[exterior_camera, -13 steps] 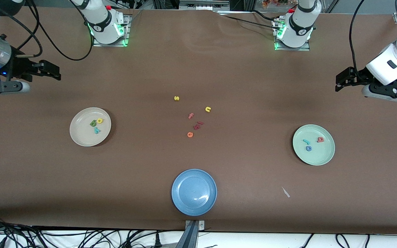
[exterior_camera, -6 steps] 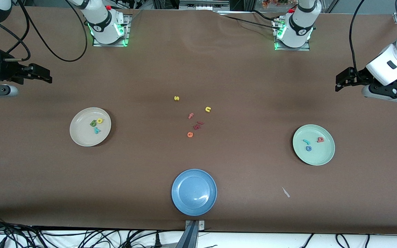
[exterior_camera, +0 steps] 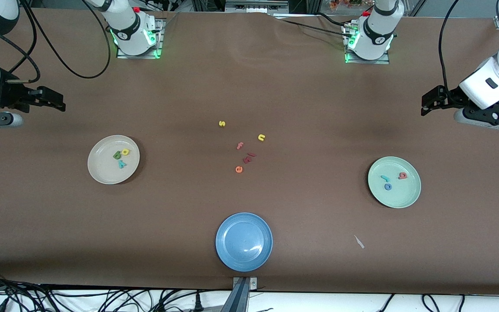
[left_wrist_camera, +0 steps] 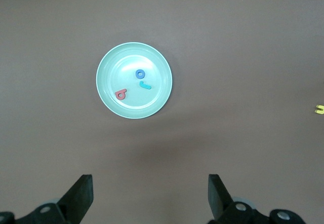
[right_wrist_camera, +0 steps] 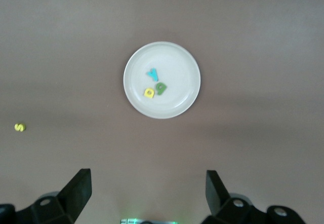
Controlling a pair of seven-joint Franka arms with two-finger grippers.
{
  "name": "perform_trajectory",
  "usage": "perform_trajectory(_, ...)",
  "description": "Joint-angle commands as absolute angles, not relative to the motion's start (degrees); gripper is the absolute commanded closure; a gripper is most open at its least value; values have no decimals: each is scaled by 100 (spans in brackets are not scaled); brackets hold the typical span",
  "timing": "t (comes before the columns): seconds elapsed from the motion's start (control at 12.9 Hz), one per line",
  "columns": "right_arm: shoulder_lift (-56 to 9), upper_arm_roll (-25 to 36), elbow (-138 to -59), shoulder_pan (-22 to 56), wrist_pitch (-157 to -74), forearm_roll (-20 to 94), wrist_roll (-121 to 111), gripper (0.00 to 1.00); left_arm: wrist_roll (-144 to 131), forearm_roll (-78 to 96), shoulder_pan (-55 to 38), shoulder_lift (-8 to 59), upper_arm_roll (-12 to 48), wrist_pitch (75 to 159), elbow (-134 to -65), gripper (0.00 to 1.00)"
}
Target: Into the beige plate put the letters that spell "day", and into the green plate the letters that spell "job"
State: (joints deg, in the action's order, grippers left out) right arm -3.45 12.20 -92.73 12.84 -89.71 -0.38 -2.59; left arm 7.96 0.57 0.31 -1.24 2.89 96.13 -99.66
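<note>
surface (exterior_camera: 249, 86): brown | beige plate (exterior_camera: 102, 173): right arm's end, holds d, a, y (exterior_camera: 121, 158) | green plate (exterior_camera: 401, 197): left arm's end, holds j, o, b (exterior_camera: 391, 180) | left claw (exterior_camera: 425, 102): open, empty, raised | right claw (exterior_camera: 59, 102): open, empty, raised

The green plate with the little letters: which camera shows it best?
The left wrist view: the green plate sits mid-picture, its teal "j", blue "o" and red-pink "b" clear. The front view shows it smaller; the right wrist view misses it.
</note>
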Motion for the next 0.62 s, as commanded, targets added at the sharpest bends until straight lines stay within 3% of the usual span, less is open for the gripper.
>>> perform_trajectory(0.0,-369,1187,-9193,1274,-9132,-228,-343,0,747,-62,18,-62,281,9483,-9800,0)
perform_trajectory(0.54,-404,1195,-9202,1266,-9273,-220,-369,0,756,-62,18,-62,290,9483,-9800,0)
